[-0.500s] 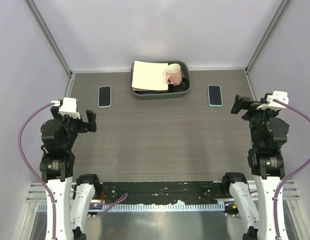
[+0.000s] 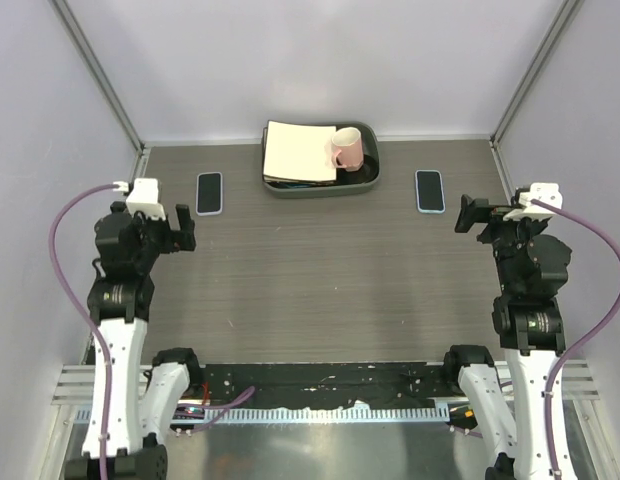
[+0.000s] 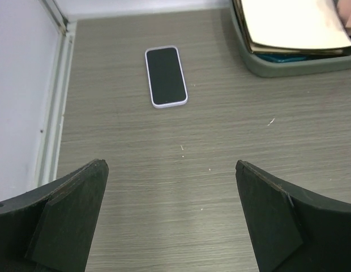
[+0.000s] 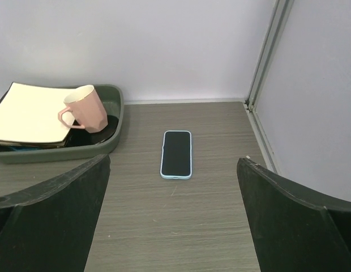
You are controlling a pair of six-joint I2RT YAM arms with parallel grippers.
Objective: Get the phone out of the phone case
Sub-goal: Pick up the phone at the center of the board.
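Ahead of the left tool (image 3: 170,167) and right tool (image 4: 173,161), both wide open, lie the left phone (image 3: 166,76) and right phone (image 4: 176,153).

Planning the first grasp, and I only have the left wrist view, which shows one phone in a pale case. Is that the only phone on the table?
Observer: No. A second phone, cased in light blue, lies flat to the right of the tray.
Operator: Is the other arm anywhere near it?
Observer: The right gripper hangs open on the near side of that phone, touching nothing.
Operator: Anything in the tray besides the papers?
Observer: A pink mug, tilted, sits at the tray's right end beside the papers.
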